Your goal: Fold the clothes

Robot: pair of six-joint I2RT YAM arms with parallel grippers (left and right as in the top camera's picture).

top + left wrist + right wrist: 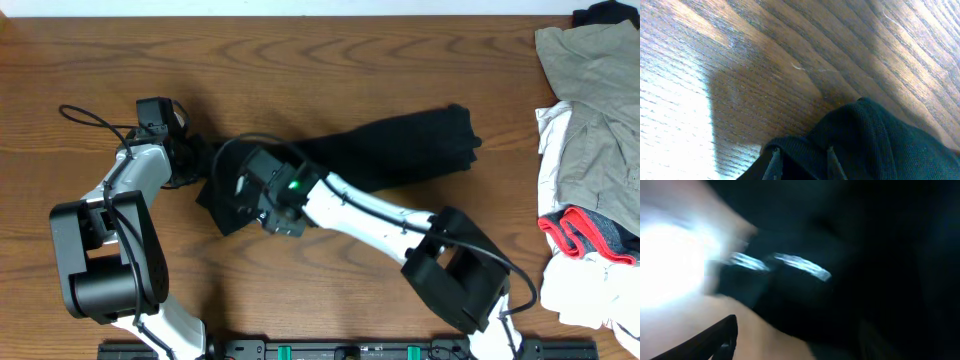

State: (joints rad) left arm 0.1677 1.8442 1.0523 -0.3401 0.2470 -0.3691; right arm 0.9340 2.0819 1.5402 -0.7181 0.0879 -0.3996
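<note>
The clothes (pixel 400 150) are one long black garment lying slantwise across the middle of the wooden table (pixel 330 50). At its left end, my left gripper (pixel 192 160) is part open at the fabric. In the left wrist view the ribbed black hem (pixel 805 145) runs across both fingertips of that gripper (pixel 803 162). My right gripper (pixel 245 205) hovers over the garment's lower left part. The right wrist view is blurred; one dark finger (pixel 715 340) stands far to the left and the gripper (pixel 795 340) is open above black cloth (pixel 865 240).
A beige-khaki garment (pixel 600 90) lies heaped at the right edge, with white cloth and a red-and-dark item (pixel 575 230) below it. Both arm bases and a black rail (pixel 350 350) sit at the front edge.
</note>
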